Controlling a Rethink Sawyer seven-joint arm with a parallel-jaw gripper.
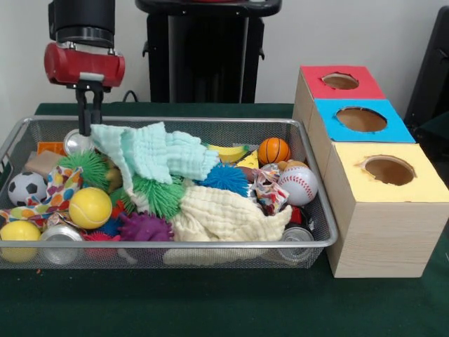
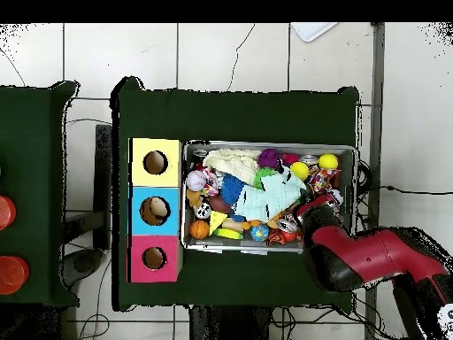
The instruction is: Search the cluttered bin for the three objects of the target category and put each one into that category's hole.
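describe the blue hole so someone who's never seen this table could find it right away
Beside the wire bin stands a row of three pale wood boxes. The hole is the middle box's round top opening. Its surround is bright blue; its neighbours' are red and yellow.

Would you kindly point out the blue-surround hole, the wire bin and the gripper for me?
blue-surround hole [image 1: 360,119], front view, middle of the opening.
wire bin [image 1: 175,245], front view, near rim.
gripper [image 1: 90,128], front view, at its tips.
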